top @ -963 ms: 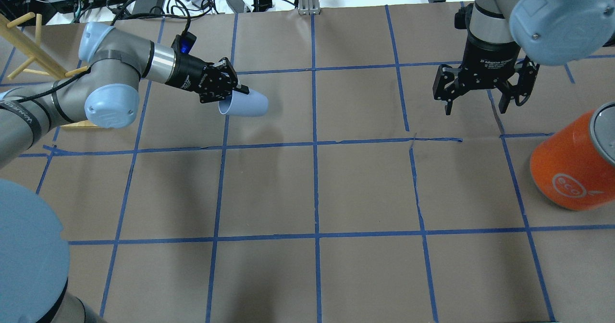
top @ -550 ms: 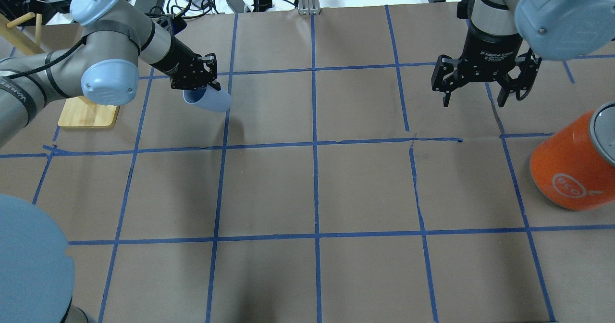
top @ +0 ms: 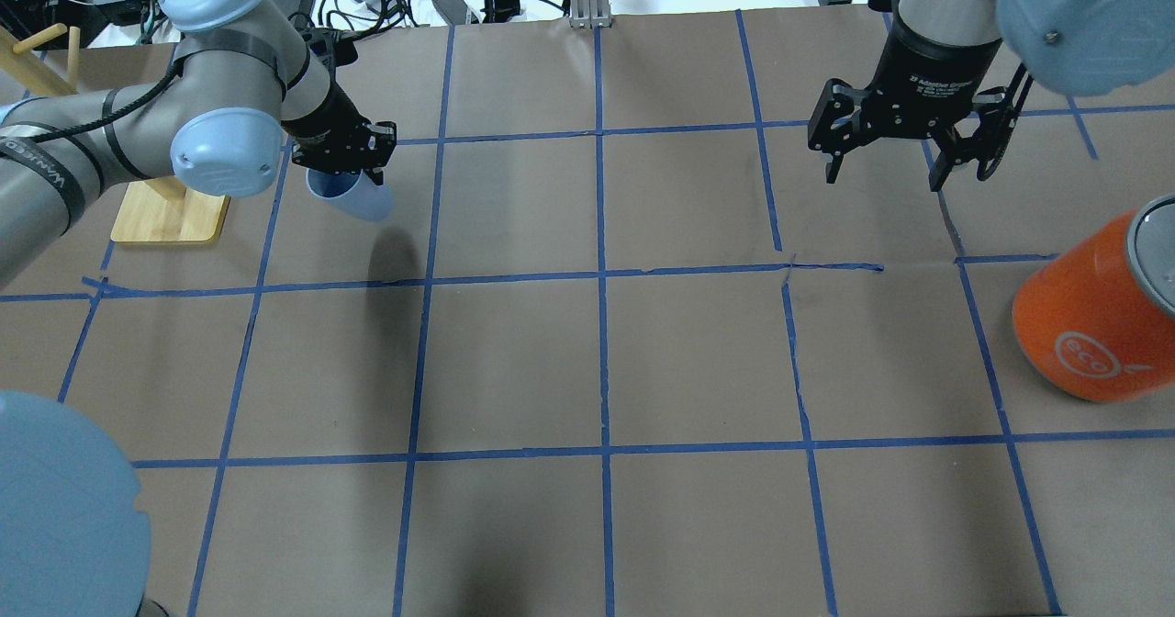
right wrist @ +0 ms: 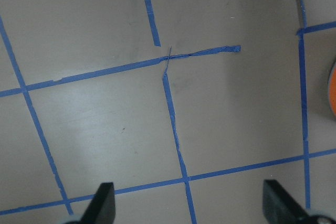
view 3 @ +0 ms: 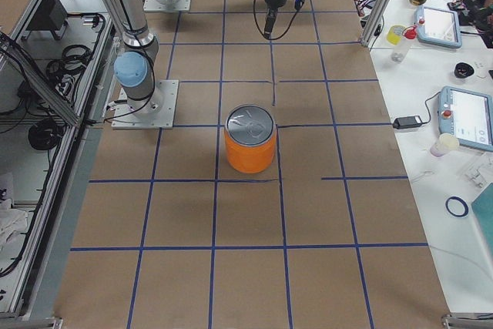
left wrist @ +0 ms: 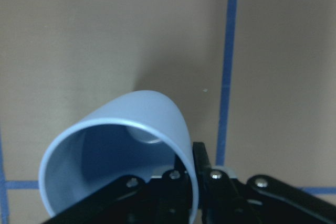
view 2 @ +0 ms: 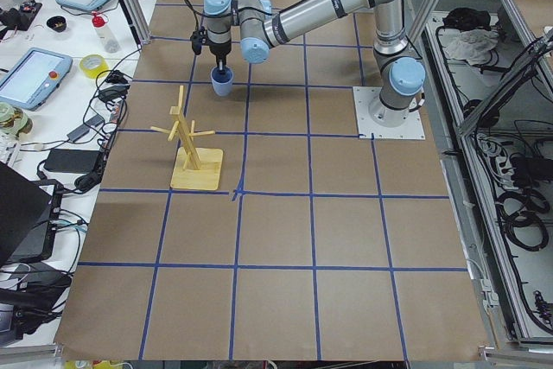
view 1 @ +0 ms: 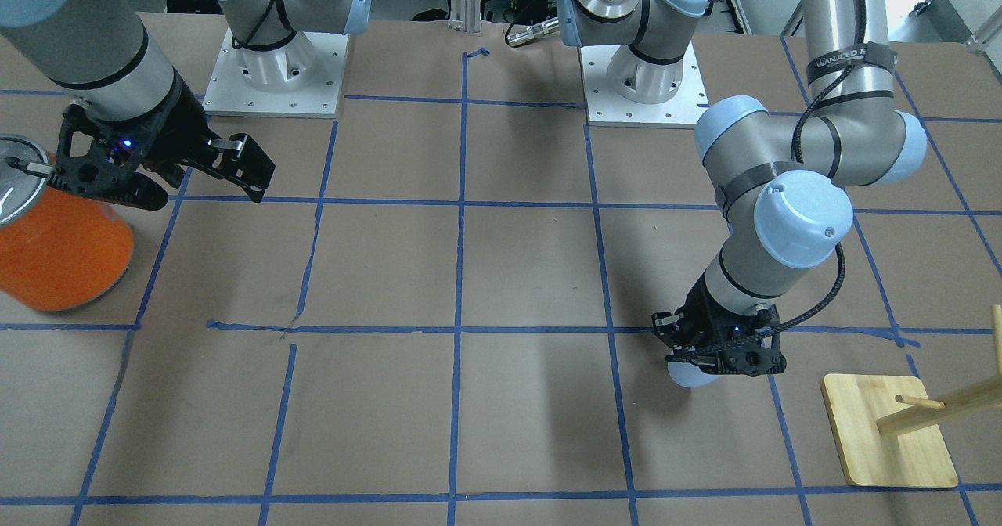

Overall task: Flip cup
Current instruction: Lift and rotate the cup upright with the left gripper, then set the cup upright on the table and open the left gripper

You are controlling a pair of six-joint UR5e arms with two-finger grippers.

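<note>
Overhead exterior: left end effector (top: 347,171) clamps the cup (top: 356,200) — right end effector (top: 883,176) splayed.

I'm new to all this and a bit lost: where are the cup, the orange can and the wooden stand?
cup (top: 358,202), overhead view, its outer side wall.
orange can (top: 1079,323), overhead view, its orange side.
wooden stand (view 1: 884,455), front-facing view, its flat base.
</note>
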